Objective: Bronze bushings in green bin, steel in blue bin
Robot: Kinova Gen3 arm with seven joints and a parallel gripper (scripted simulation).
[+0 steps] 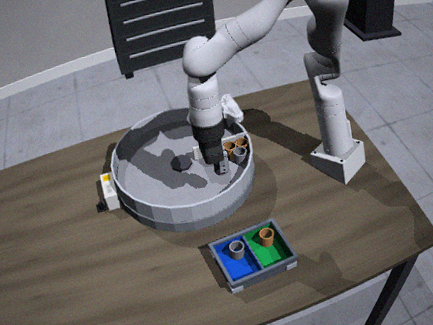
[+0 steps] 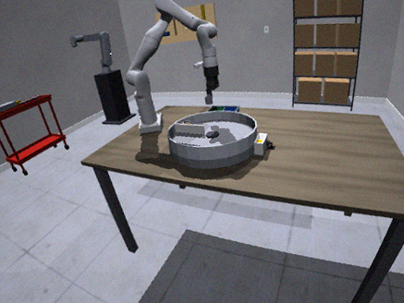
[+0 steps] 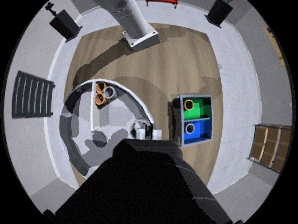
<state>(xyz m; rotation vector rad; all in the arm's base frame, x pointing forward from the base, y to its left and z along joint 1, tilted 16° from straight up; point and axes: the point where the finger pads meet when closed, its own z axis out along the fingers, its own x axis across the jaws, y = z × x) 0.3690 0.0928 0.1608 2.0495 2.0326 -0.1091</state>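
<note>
My gripper (image 1: 221,168) hangs over the right part of the grey turntable (image 1: 182,169), lifted above its floor, and is shut on a small dark grey steel bushing. In the exterior view the gripper (image 2: 209,98) is well above the turntable (image 2: 212,137). Two bronze bushings (image 1: 235,143) and one steel bushing (image 1: 240,154) stand together by the turntable's right rim. The bin at the table's front has a blue half (image 1: 237,261) with a steel bushing (image 1: 236,247) and a green half (image 1: 270,248) with a bronze bushing (image 1: 266,236). In the wrist view the bin (image 3: 196,119) is to the right; the held bushing shows as a grey ring just above the gripper body.
A dark hub (image 1: 180,163) sits at the turntable's centre, and a raised rim runs all round. A white box with a yellow label (image 1: 108,190) stands against the turntable's left side. The arm's base (image 1: 338,161) stands at the table's right.
</note>
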